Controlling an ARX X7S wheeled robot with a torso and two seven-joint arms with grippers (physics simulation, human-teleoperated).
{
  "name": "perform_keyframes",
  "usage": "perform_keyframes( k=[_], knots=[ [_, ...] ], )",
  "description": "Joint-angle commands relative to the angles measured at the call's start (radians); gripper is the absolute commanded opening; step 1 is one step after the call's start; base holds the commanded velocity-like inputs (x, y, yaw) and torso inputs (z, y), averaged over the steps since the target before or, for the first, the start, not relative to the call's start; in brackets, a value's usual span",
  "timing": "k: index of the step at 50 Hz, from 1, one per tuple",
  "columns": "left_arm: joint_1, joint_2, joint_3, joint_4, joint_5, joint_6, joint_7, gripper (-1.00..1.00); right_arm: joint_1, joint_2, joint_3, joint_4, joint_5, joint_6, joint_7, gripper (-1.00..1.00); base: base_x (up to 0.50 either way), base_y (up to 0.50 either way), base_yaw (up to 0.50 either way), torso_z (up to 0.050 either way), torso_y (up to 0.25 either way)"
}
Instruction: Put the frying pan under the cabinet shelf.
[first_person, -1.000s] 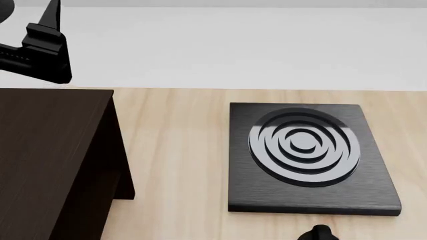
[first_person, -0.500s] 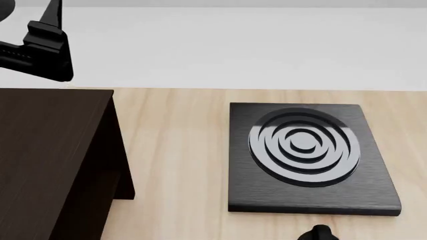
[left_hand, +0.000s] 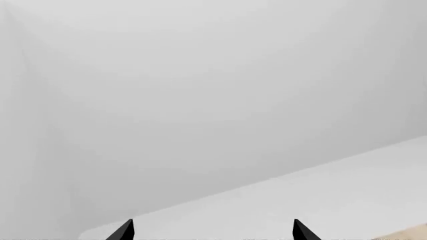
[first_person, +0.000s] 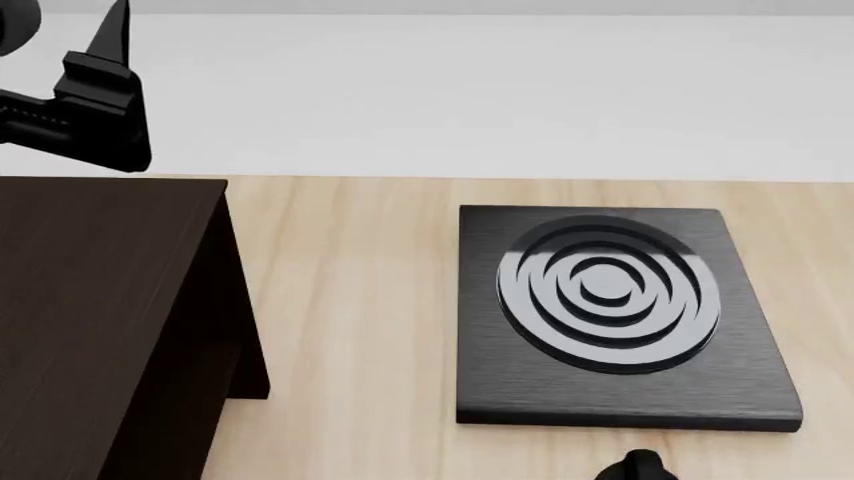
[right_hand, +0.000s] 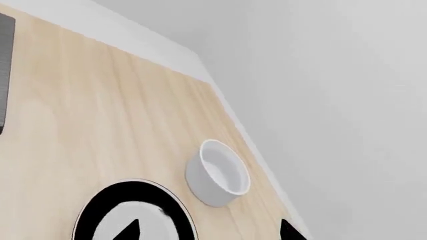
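left gripper drifts slightly right above cabinet shelf, jaws apart, empty; right gripper spread over frying pan, no grasp yet.

Shifted slightly rightward and a touch lower in the head view over the last second: the left pincer, raised above the far corner of the cabinet shelf. Slightly more in view at the top left corner: a dark rounded part of the left arm.
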Motion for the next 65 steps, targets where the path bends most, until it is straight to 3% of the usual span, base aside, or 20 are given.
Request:
perform_keyframes(
  k=[1, 33, 65],
  knots=[
    [0.044, -0.003, 0.011, -0.001, -0.009, -0.008, -0.009, 1.0, -0.048, -0.034, 0.064, 0.03, 0.075, -0.05, 0.065, 1.0, 0.0, 0.0, 0.0, 0.0, 0.0],
    [0.041, -0.006, 0.02, 0.0, -0.014, -0.002, -0.015, 1.0, -0.168, -0.141, 0.155, 0.02, 0.192, -0.154, 0.132, 1.0, 0.0, 0.0, 0.0, 0.0, 0.0],
    [0.052, -0.017, 0.026, -0.004, -0.011, 0.017, -0.01, 1.0, -0.276, -0.217, 0.162, 0.093, 0.254, -0.261, 0.212, 1.0, 0.0, 0.0, 0.0, 0.0, 0.0]
  ],
)
